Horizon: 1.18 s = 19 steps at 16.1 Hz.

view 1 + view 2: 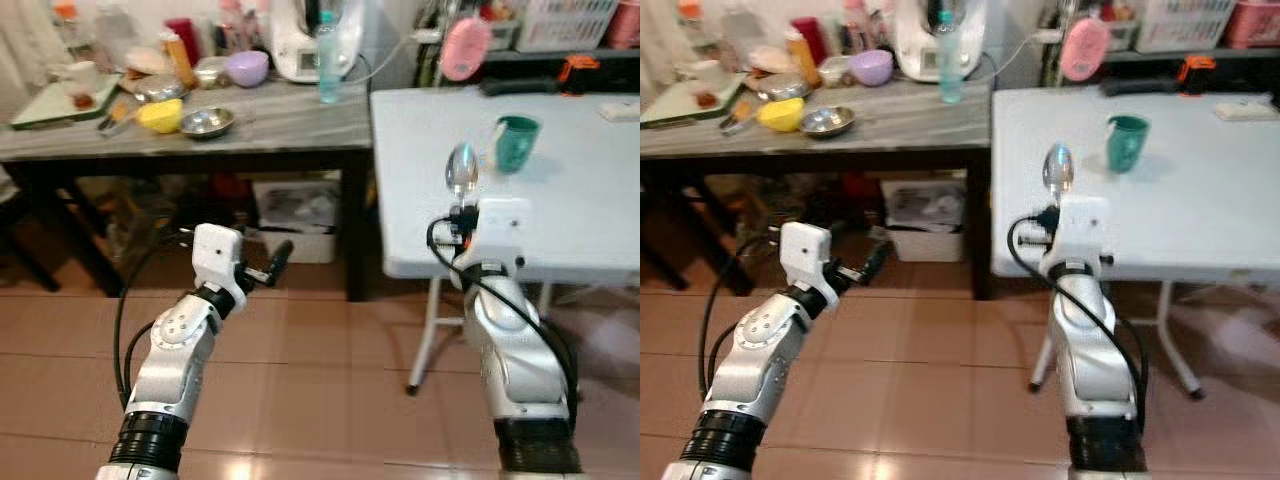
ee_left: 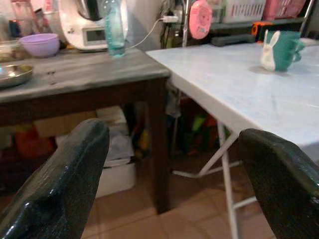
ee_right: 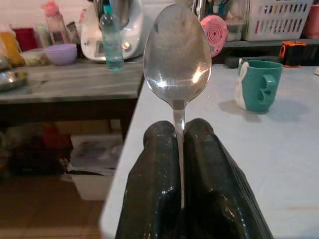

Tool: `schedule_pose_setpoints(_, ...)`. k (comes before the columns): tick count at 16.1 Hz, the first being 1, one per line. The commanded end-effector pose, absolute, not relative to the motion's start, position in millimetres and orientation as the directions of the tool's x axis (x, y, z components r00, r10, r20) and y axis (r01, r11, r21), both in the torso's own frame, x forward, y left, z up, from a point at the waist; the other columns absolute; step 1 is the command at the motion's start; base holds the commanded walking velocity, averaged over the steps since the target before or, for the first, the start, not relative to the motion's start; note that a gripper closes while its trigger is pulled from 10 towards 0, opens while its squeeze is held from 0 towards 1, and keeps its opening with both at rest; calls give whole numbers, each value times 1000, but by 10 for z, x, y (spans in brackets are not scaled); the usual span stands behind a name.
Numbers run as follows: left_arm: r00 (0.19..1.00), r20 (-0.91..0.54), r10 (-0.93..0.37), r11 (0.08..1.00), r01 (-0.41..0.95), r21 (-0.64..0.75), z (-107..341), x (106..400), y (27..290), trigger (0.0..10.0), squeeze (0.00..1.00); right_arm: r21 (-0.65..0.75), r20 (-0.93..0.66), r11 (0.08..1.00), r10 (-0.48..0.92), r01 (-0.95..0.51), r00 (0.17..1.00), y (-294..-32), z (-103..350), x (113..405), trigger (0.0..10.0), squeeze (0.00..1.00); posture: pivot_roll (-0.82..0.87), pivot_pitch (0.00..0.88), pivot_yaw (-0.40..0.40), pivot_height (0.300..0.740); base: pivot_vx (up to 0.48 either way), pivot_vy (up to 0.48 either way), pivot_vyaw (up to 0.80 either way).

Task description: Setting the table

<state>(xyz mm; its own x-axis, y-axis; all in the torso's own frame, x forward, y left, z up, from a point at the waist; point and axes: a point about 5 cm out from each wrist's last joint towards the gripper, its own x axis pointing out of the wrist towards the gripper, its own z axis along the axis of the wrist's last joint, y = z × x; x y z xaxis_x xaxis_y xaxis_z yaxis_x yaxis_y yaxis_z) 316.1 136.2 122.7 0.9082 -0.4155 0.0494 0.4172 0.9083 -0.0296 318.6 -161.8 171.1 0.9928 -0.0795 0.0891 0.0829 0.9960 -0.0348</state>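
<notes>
Right fingers (image 3: 159, 164): pressed together on the handle of a metal spoon (image 3: 177, 55), bowl upright above the fingertips
Right gripper (image 1: 462, 205): raised at the near edge of the white table (image 1: 560, 220), over its front left corner
Spoon, seen from the head: bowl standing just above the gripper, near the green mug (image 1: 516, 142) but apart from it
Green mug: upright on the white table, further in from the spoon, with a white rabbit figure on its side
Left fingers (image 2: 55, 189): spread wide apart, holding nothing
Left gripper (image 1: 270, 268): held above table height over the tiled floor (image 1: 330, 390), left of the white table and in front of the dark wooden table (image 1: 270, 125)
Dark wooden table: butts against the left side of the white table; carries a steel bowl (image 1: 207, 122), a yellow bowl (image 1: 160, 115), a purple bowl (image 1: 247, 68), a clear water bottle (image 1: 328, 60) and a white kitchen appliance (image 1: 297, 45)
Pink round object (image 1: 466, 48): behind the far edge of the white table
</notes>
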Motion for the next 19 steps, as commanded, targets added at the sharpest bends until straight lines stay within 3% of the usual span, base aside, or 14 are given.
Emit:
schedule_pose_setpoints(1, 901, 50, -432, 901, 433, -22, 1241, 3176, 1282, 10000, 0, -42, 93, 994, -93, 97, 991, -1676, 1716, 3181, 10000, 0, -78, 0, 78, 740, 0, 480, 0)
schedule_pose_setpoints(10, 907, 33, -421, 907, 422, -19, 1213, 3188, 1263, 10000, 0, -45, 90, 994, -93, 97, 992, -1702, 1704, 3180, 10000, 0, -82, 0, 77, 740, 0, 480, 0)
schedule_pose_setpoints(19, 930, 51, -364, 930, 366, -41, 1242, 3216, 1358, 10000, 0, -57, 94, 994, -86, 92, 992, -1708, 1715, 3187, 10000, 0, -82, 0, 73, 740, 63, 0, 0)
